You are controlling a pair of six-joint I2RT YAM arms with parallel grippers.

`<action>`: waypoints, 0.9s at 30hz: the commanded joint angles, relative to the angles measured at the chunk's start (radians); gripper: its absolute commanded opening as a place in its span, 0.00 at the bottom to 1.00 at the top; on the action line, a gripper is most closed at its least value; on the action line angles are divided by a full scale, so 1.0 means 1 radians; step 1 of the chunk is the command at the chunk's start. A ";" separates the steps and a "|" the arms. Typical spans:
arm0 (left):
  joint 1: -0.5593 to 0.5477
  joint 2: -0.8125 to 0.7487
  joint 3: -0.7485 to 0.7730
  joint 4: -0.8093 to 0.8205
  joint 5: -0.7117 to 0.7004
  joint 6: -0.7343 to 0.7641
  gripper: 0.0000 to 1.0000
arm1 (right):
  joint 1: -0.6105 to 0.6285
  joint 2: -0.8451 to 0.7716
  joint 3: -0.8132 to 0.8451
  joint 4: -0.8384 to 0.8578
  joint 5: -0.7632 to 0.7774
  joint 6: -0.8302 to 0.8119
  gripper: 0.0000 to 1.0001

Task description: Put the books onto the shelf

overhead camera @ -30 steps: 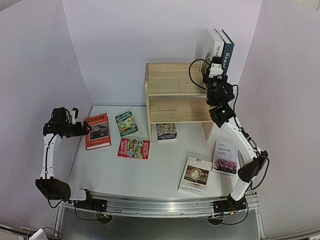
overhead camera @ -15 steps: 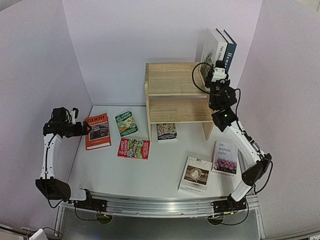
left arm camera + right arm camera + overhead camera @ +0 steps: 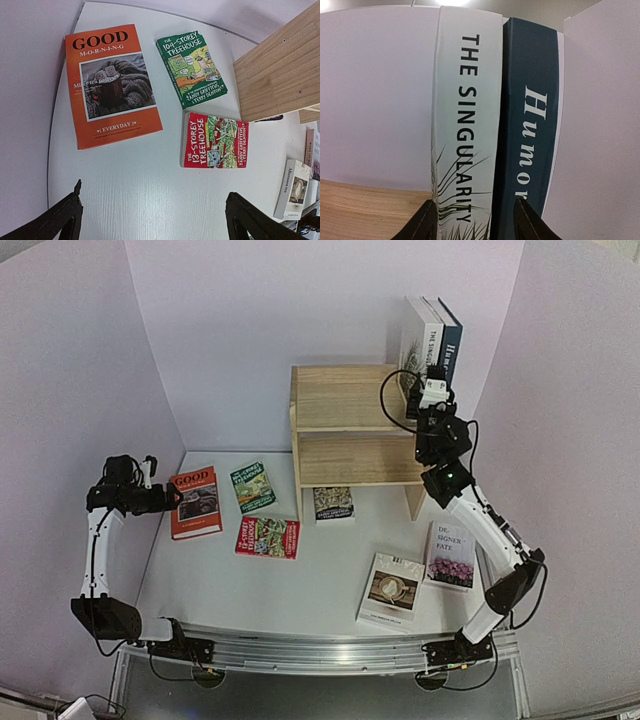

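Note:
Two books stand upright at the right end of the shelf's (image 3: 345,400) top: a white one with a plant (image 3: 418,338) and the dark blue "Humor" (image 3: 451,340). My right gripper (image 3: 433,382) is right in front of them, open, its jaws spread a little wider than the white spine (image 3: 465,125); the right finger (image 3: 530,222) overlaps the blue spine (image 3: 530,110). On the table lie the orange "GOOD" (image 3: 111,85), green (image 3: 191,67) and red (image 3: 216,141) paperbacks, a dark paperback (image 3: 333,503), the coffee book (image 3: 392,590) and the flower book (image 3: 451,555). My left gripper (image 3: 155,220) hovers open near the orange book.
Pale walls close in the table on three sides, with the right wall (image 3: 600,125) close beside the blue book. The shelf's lower tier (image 3: 355,458) holds nothing. A metal rail (image 3: 320,650) runs along the near edge by the arm bases.
The right gripper's jaws have spread apart off the white book. The two books on the shelf top have tilted a little to the left. The left arm has not moved.

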 commanded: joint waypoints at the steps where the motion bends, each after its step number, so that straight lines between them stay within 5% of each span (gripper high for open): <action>1: 0.000 -0.027 -0.011 0.036 0.013 0.009 1.00 | 0.017 -0.061 -0.029 0.021 0.028 0.018 0.50; 10: 0.001 -0.002 -0.025 0.039 0.018 0.042 1.00 | 0.033 -0.102 -0.068 0.021 0.037 0.024 0.50; 15: 0.000 0.090 -0.031 0.014 -0.024 0.182 1.00 | 0.063 -0.152 -0.119 0.017 0.046 0.038 0.58; 22: -0.100 0.257 -0.073 0.083 -0.284 0.478 1.00 | 0.086 -0.244 -0.189 -0.188 -0.062 0.192 0.76; 27: -0.203 0.385 -0.107 0.272 -0.508 0.662 1.00 | 0.087 -0.309 -0.257 -0.341 -0.211 0.351 0.78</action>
